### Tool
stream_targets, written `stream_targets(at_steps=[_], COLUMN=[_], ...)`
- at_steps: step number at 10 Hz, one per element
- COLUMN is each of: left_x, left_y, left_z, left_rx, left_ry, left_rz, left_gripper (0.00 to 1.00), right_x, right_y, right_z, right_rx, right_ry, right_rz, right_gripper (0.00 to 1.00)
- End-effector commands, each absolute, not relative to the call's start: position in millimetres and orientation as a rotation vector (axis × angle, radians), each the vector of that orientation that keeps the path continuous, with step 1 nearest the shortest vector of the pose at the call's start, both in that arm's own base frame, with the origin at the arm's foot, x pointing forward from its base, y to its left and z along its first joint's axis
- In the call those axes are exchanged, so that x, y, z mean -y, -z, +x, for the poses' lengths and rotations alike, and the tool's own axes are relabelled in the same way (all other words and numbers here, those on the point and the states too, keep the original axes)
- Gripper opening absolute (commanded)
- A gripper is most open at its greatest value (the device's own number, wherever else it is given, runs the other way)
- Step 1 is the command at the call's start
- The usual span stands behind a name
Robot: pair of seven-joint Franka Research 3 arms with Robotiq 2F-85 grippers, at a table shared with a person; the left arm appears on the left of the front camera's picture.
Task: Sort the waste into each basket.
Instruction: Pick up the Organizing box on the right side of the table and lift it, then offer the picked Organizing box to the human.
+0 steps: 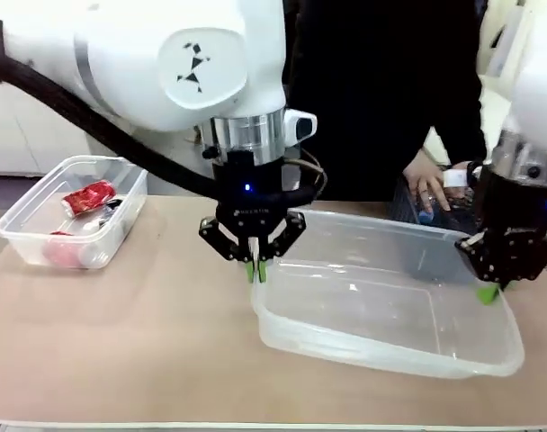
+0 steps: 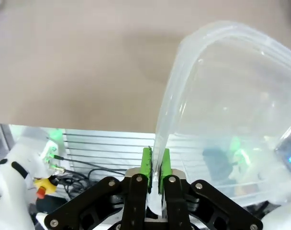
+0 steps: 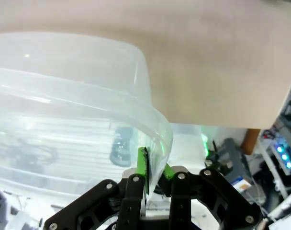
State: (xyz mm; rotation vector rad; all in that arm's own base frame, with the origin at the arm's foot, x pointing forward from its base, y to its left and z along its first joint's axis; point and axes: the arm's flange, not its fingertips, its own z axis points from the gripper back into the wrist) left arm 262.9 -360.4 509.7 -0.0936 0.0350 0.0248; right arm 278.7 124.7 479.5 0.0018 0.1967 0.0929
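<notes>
A large clear basket (image 1: pixel 381 358) lies right of the table's middle with nothing in it. My left gripper (image 1: pixel 255 267) is shut on its left rim, and in the left wrist view the green pads (image 2: pixel 146 165) pinch the thin wall of this basket (image 2: pixel 222 96). My right gripper (image 1: pixel 488 290) is shut on the right rim, and the right wrist view shows that rim (image 3: pixel 157 129) running between its pads (image 3: pixel 142 167). A second clear basket (image 1: pixel 22 236) at the far left holds waste: a crushed red can (image 1: pixel 89 196) and a red-and-white piece (image 1: pixel 67 250).
A person in dark clothes stands at the far side, one hand (image 1: pixel 426 187) resting over a dark basket (image 1: pixel 408 209) behind the large tub, with something blue (image 1: pixel 425 217) in it. Bare tabletop (image 1: pixel 156 324) lies between the two clear baskets.
</notes>
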Motion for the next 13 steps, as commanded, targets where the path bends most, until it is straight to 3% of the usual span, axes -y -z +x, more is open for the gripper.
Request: stream_targets(at_steps=[1, 5, 9, 10, 13], left_x=[325, 283, 261, 263, 263], left_y=[-517, -517, -487, -496, -496], left_z=[269, 307, 353, 330, 330], left_rx=[0.030, 0.033, -0.030, -0.022, -0.022], left_ry=[-0.201, -0.215, -0.156, -0.165, -0.165], left_rz=[-0.081, -0.094, 0.011, -0.014, -0.014], left_gripper=[0.00, 0.00, 0.00, 0.00, 0.00], right_x=[-164, -222, -208, -216, -216], right_y=[-490, -491, -490, -483, -483], right_z=[324, 376, 389, 394, 394], right_rx=[-0.317, -0.347, -0.341, -0.353, -0.353], right_ry=[-0.095, 0.030, 0.234, 0.061, 0.061], right_rz=[0.024, 0.081, 0.118, 0.103, 0.103], right_gripper=[0.00, 0.00, 0.00, 0.00, 0.00])
